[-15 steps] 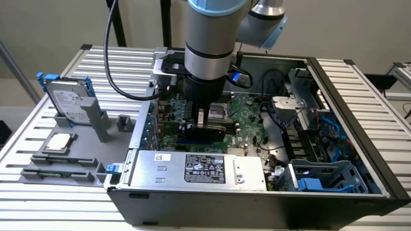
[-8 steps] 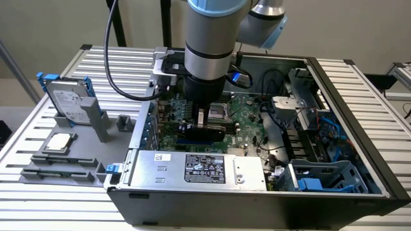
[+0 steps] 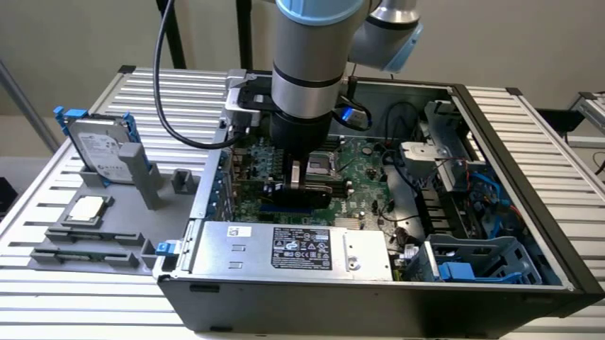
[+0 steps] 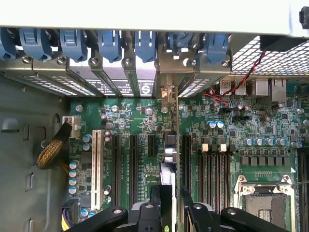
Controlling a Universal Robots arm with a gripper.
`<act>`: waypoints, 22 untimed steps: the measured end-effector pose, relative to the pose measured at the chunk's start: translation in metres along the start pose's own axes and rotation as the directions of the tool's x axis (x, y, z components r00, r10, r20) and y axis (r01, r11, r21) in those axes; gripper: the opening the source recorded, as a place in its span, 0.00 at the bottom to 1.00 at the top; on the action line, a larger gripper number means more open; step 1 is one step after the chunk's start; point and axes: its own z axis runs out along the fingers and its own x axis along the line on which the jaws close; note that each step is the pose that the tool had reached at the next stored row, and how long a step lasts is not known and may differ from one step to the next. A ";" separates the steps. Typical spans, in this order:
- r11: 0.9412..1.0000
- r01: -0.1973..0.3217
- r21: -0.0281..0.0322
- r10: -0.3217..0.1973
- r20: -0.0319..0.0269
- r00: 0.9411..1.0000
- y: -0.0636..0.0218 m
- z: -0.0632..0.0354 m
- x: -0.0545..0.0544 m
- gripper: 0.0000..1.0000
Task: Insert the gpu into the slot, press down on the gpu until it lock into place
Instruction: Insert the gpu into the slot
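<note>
My gripper (image 3: 300, 185) reaches straight down into the open computer case and is shut on the gpu (image 3: 299, 193), a small black card held upright over the green motherboard. In the wrist view the gpu (image 4: 168, 162) appears edge-on, running from its metal bracket at the case's rear wall back between my black fingers (image 4: 155, 205). A short piece of the blue slot (image 3: 286, 210) shows just under the card's lower edge. How deep the card sits in the slot cannot be made out.
The silver power-supply box (image 3: 293, 248) lies along the case's front. Black memory slots (image 4: 215, 169) and the processor socket (image 4: 263, 198) flank the card. Blue rear latches (image 4: 111, 43), cables (image 3: 416, 205) and a blue drive cage (image 3: 472, 262) crowd the case. A hard drive (image 3: 99, 149) stands outside.
</note>
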 end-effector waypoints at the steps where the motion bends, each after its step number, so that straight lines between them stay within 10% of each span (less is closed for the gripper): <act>1: 1.000 0.000 0.000 0.000 0.000 1.000 0.0000 0.0000 0.000 0.26; 22: 1.000 0.019 -0.006 -0.019 -0.001 1.000 0.0001 -0.0022 -0.001 0.26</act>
